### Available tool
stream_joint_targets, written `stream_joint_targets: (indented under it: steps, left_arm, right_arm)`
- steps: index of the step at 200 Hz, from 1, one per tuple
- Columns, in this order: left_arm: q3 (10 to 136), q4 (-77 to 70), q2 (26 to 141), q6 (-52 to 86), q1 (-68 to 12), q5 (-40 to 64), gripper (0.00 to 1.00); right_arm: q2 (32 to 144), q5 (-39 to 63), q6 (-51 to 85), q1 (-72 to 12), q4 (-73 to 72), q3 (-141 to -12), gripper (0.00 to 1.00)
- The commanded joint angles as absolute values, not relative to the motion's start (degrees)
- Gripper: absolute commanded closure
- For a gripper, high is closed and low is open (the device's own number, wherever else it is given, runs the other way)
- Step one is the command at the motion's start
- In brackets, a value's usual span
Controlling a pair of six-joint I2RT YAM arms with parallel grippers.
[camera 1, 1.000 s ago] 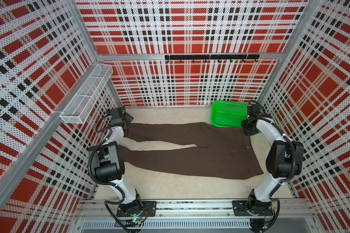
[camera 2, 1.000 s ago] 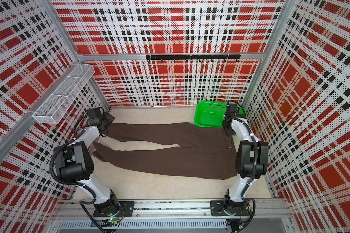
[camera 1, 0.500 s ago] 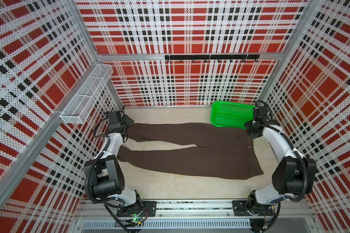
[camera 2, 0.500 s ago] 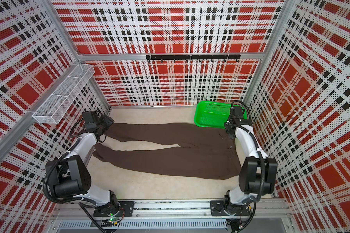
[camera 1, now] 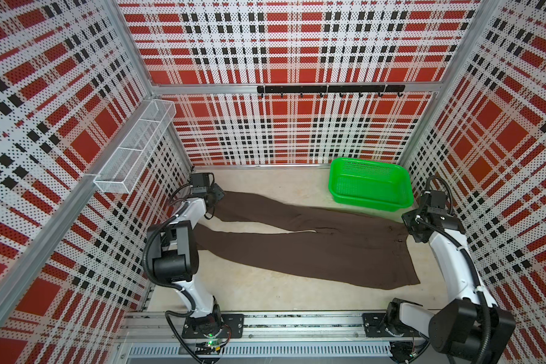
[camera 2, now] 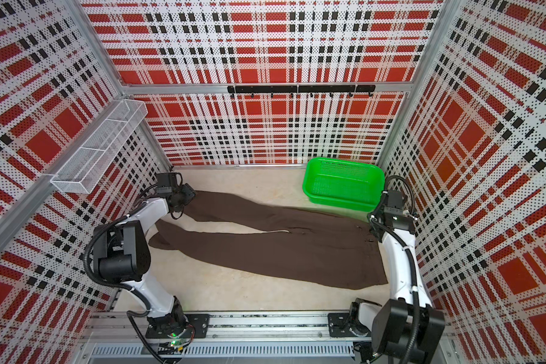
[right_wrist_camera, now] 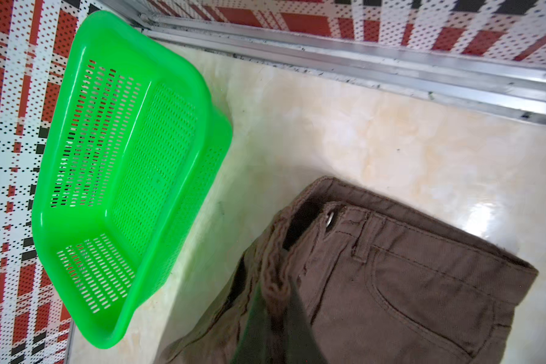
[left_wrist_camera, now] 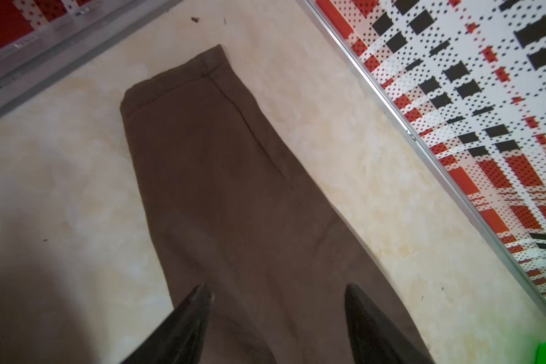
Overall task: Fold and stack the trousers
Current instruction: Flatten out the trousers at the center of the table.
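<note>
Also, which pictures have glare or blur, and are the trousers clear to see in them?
Right wrist view: a bright glare patch on the table beside the trousers; the right gripper, shut on the bunched waistband, is blurred. Left wrist view: the open left gripper shows as two soft dark shapes, but the leg hem is sharp. Both top views: even light, no glare.

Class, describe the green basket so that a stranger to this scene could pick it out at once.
Start at the plaid back wall and look down to the beige table. In its far corner on the robot's right stands the basket, just beyond the waist end of the dark brown trousers. It alone is bright green: a slotted plastic tub.
</note>
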State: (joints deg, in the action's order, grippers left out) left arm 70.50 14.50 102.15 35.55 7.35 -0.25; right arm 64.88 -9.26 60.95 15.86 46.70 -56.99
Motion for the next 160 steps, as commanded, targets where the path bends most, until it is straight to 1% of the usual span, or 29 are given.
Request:
stream_joint_targets:
  steps: [1, 45, 69, 95, 122, 160]
  left_arm:
    - [73.8, 15.6, 104.1, 35.1, 6.6, -2.3, 0.28]
    - [80.3, 16.6, 109.7, 35.8, 5.3, -1.8, 0.27]
    - [87.1, 18.8, 114.4, 36.1, 4.8, -1.8, 0.30]
    - [97.2, 25.0, 120.9, 37.0, 4.9, -6.3, 0.32]
    - [108.3, 32.6, 128.0, 37.6, 5.1, -12.3, 0.29]
    - [119.2, 38.1, 136.1, 37.6, 5.8, -15.4, 0.27]
  right_arm:
    - [61.4, -11.6, 57.2, 18.2, 49.0, -54.5, 1.00]
    - [57.6, -11.5, 56.7, 20.5, 49.1, -48.6, 1.00]
    - [56.7, -10.4, 56.8, 20.6, 48.4, -47.3, 1.00]
    - [57.0, -9.6, 56.8, 20.7, 48.4, -47.2, 1.00]
    - [56.6, -8.9, 56.6, 20.6, 48.0, -47.0, 1.00]
    - [57.0, -8.3, 56.3, 20.6, 47.1, -46.9, 1.00]
